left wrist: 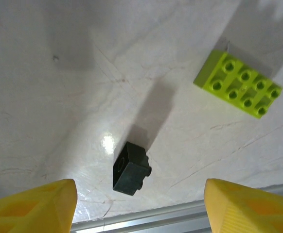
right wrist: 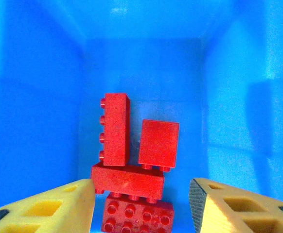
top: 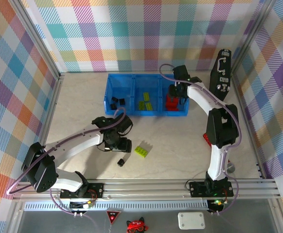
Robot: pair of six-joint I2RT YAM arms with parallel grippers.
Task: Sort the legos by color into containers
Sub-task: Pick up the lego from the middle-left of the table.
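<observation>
top: lime brick [top: 142, 151] and black brick [top: 121, 162] are seen in front of the blue bin [top: 146, 114]. left wrist: left gripper [left wrist: 139, 208] is held parted, empty, above the black brick. right wrist: right gripper [right wrist: 141, 189] is held parted, empty, above red bricks [right wrist: 127, 179] inside the bin.

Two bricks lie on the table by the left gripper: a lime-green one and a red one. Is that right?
Not quite: the smaller brick is black, not red, as the left wrist view shows. The lime-green brick is as stated.
</observation>
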